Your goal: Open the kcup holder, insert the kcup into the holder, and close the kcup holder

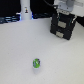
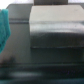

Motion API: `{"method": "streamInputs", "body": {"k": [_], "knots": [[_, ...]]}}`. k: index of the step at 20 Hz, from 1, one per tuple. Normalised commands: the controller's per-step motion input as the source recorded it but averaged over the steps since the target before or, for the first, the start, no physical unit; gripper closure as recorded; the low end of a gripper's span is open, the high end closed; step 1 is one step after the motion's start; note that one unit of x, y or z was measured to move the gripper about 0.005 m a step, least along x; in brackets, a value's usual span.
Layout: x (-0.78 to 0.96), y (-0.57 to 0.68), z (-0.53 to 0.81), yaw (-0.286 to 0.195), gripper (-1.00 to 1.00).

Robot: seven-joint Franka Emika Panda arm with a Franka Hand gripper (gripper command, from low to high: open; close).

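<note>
1. Green with flecks of blue and white, the kcup [image 1: 36, 63] sits alone on the pale desk [image 1: 20, 50], toward the near edge in my exterior view and well apart from everything else.
2. Black and box-shaped, the kcup holder [image 1: 63, 28] stands at the far side of the desk, toward the exterior view's right. I see two stacked drawer fronts with pale handles; both look pushed in, though the picture is too soft for me to be sure.
3. The arm [image 1: 65, 7], white and grey, comes down right above the kcup holder, and its hand [image 1: 63, 16] is at the top of the box. I cannot tell from here whether they touch.
4. I cannot tell whether the hand's fingers are apart or together; the exterior view is too blurred there, and my wrist view shows no fingertips clearly.
5. In the wrist view I get a grey, metallic-looking block [image 2: 55, 27] at the upper right of the picture over a dark surface, with a teal shape [image 2: 4, 27] at one edge that I cannot identify.
6. Farther out, a white bottle-like object [image 1: 25, 11] with a dark mark stands at the back of the desk toward the exterior view's left, far from the kcup and the kcup holder.
</note>
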Motion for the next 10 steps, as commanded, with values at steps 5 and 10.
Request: {"method": "streamInputs", "body": {"k": [5, 10], "knots": [[-0.40, 0.01, -0.34, -0.012, -1.00], [-0.33, 0.00, -0.21, -0.009, 1.00]]}}
